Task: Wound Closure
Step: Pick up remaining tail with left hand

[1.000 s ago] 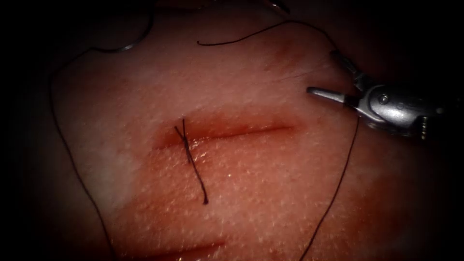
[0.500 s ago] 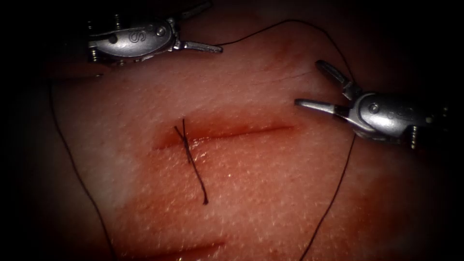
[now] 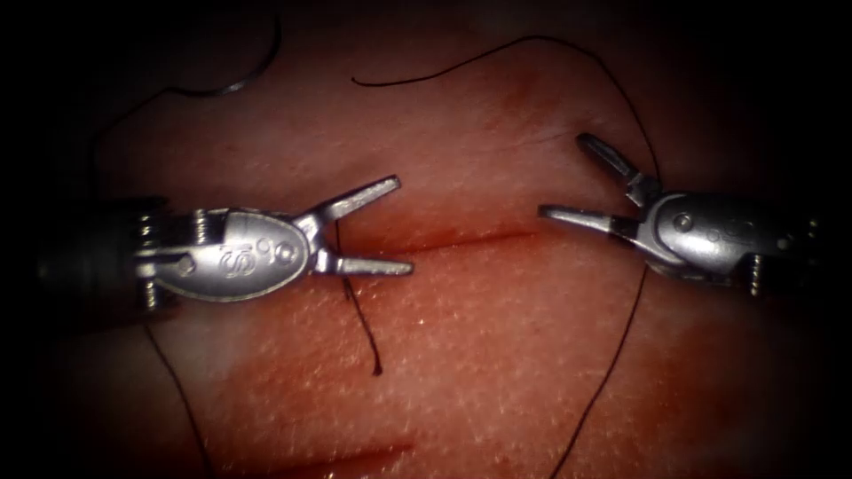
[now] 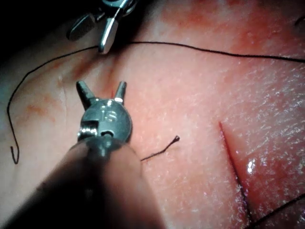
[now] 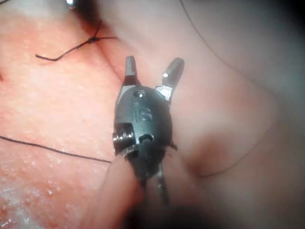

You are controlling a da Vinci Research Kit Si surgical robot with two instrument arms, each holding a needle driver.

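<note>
Two shiny metal tools, left tool (image 3: 398,223) and right tool (image 3: 559,176), jaws spread, holding nothing, over glistening tissue (image 3: 497,355). Curved needle (image 3: 253,66) lies far left of cut (image 3: 470,238), outside tissue; thin dark thread (image 3: 621,333) loose.

Both your tools open and empty over the tissue (image 3: 497,355).
Your left tool (image 3: 395,226) straddles the knotted stitch (image 3: 355,306) at the cut (image 3: 461,238)'s left end; your right tool (image 3: 568,177) sits just past its right end. Needle (image 3: 244,75) lies flat far upper left, out of tissue, thread (image 3: 621,337) trailing loose.
</note>
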